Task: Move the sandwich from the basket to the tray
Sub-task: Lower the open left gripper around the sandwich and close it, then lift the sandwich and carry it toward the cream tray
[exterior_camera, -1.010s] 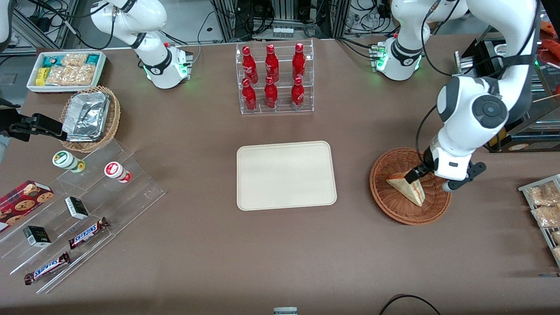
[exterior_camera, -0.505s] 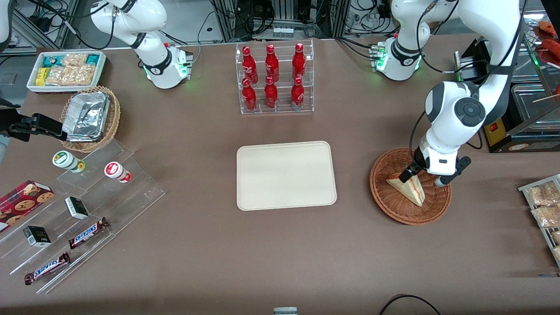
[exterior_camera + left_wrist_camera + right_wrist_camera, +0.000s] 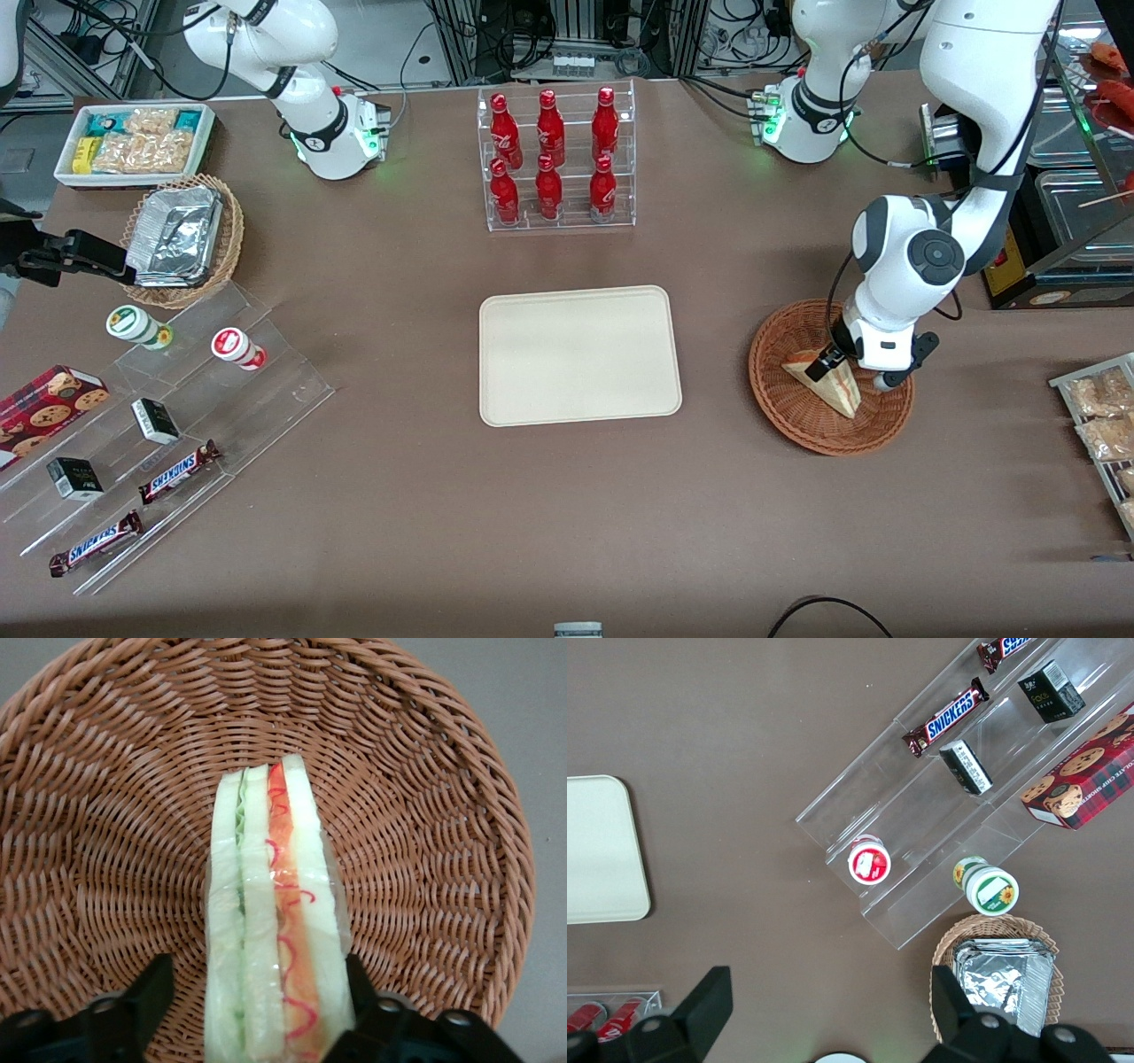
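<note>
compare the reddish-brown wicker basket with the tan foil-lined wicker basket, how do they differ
The round reddish-brown wicker basket is darker than the tan foil-lined wicker basket. The reddish-brown one holds a triangular white-bread sandwich; the tan one holds crumpled foil. The tool straddles the sandwich, fingers open, in the reddish-brown one; nothing reaches into the tan one. Both are round woven wicker.

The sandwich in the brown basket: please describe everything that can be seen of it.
The sandwich is a small triangular wedge of white bread, seemingly in clear wrap, with green, pale and orange-red filling layers along its cut edge. It lies inside the round reddish-brown wicker basket, resting on the woven bottom, not yet lifted. The gripper is down over its wider end with open fingers on either side of it; whether they touch the bread cannot be told.
</note>
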### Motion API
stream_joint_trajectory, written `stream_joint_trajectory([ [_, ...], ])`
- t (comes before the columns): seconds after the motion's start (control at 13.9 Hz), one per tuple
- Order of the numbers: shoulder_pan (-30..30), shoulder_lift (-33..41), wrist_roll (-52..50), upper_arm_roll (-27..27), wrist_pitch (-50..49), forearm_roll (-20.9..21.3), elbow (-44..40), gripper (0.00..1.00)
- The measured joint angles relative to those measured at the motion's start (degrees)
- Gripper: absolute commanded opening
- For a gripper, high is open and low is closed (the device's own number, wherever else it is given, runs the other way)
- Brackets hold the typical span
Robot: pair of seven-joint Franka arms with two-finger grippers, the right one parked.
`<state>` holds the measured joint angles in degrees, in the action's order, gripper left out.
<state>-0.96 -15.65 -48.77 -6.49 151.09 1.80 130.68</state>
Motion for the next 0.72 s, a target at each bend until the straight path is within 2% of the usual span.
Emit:
stream_joint_trajectory([
  [0.29, -0.03, 1.80, 0.00, -0.05, -4.27, 0.00, -2.82, 0.00],
  [0.58, -1.31, 8.22, 0.00, -2.04, -29.44, 0.00, -15.26, 0.00],
  [0.72, -5.03, 9.27, -0.07, -2.98, -39.47, 0.00, -23.67, 0.00],
])
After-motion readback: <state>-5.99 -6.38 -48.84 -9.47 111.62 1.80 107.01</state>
